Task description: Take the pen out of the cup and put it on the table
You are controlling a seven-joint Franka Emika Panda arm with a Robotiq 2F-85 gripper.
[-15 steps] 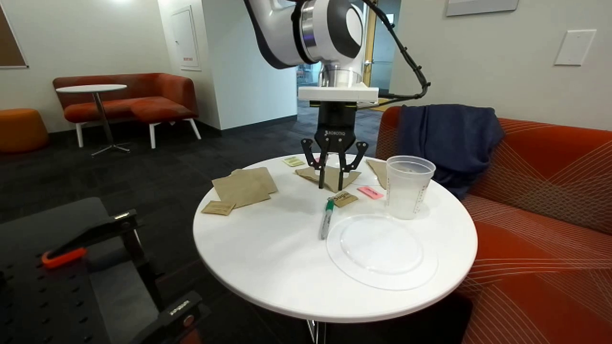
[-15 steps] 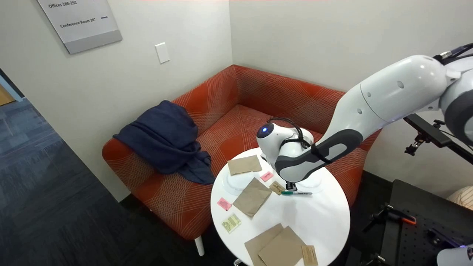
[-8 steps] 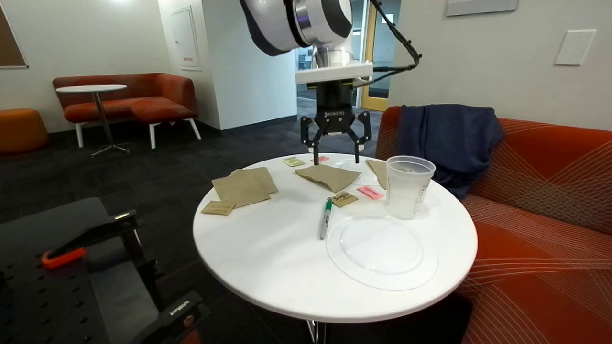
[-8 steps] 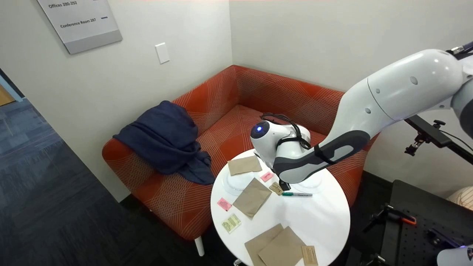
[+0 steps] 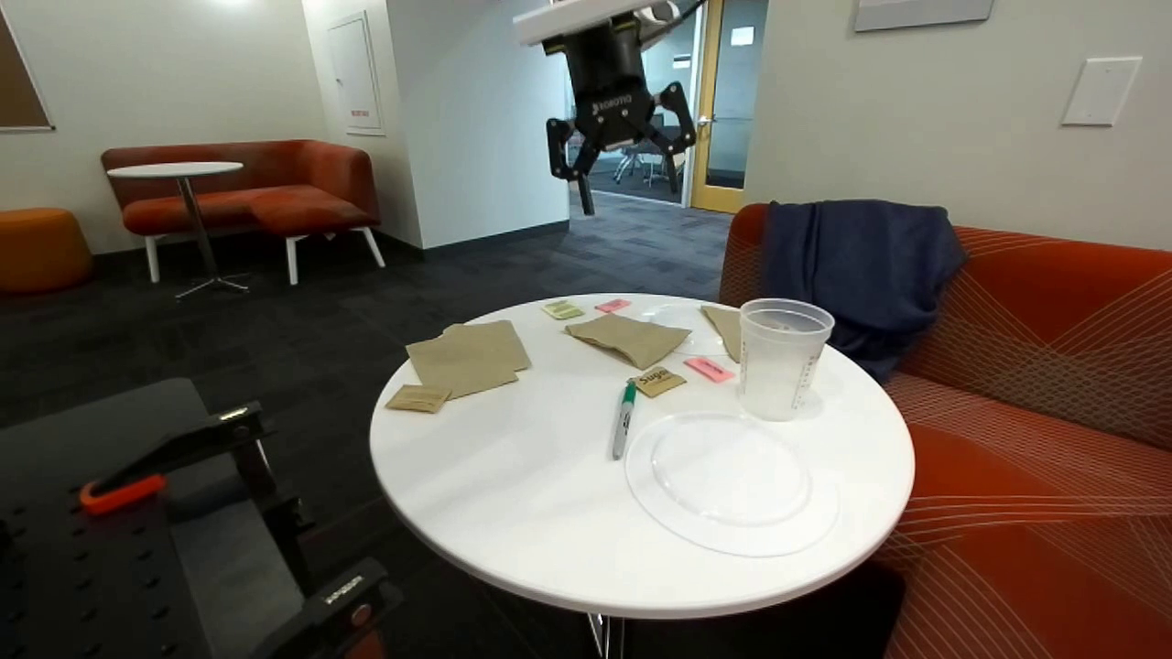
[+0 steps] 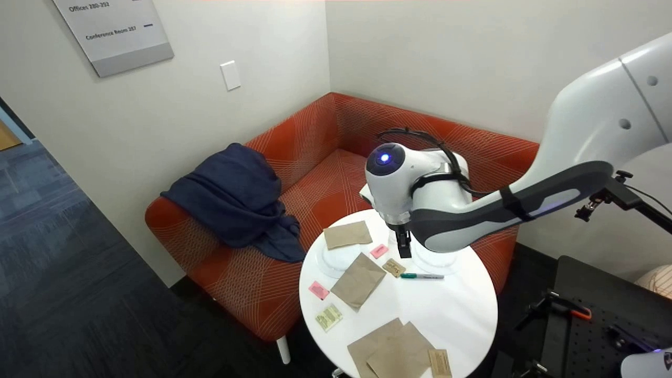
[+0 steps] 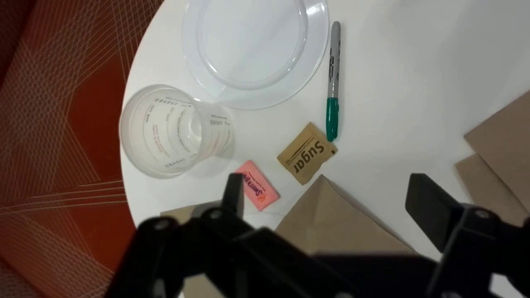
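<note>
We had the end effector [image 5: 632,199] spread wide above the desk [image 5: 513,503]; the pen [image 5: 624,421] lay inside its edges, beside the plate [image 5: 732,480], the cup [image 5: 784,361] near the edge by the sofa [image 5: 1071,311].

My arm [image 6: 577,128] is glossy white, crossed by a thin grey seam [image 6: 643,100] and dotted with round grey caps [image 6: 625,124]. A dark grey panel [image 6: 593,171] with a pale rounded inlay [image 6: 559,201] runs along it, and black straps [image 6: 514,203] wrap it. Black cables [image 6: 437,140] loop over my white wrist [image 6: 413,165], where a dark disc [image 6: 386,169] bears a glowing blue-white light [image 6: 385,157]. A silver collar [image 6: 397,218] rings the wrist's end. Beyond a flat white plate [image 5: 568,19] comes my gripper [image 5: 630,198], matte black, with pale ROBOTIQ lettering [image 5: 613,103] and slim, jointed fingers [image 5: 585,195], black too. Its round screw heads [image 7: 215,214] look grey and blurred in my wrist view.
</note>
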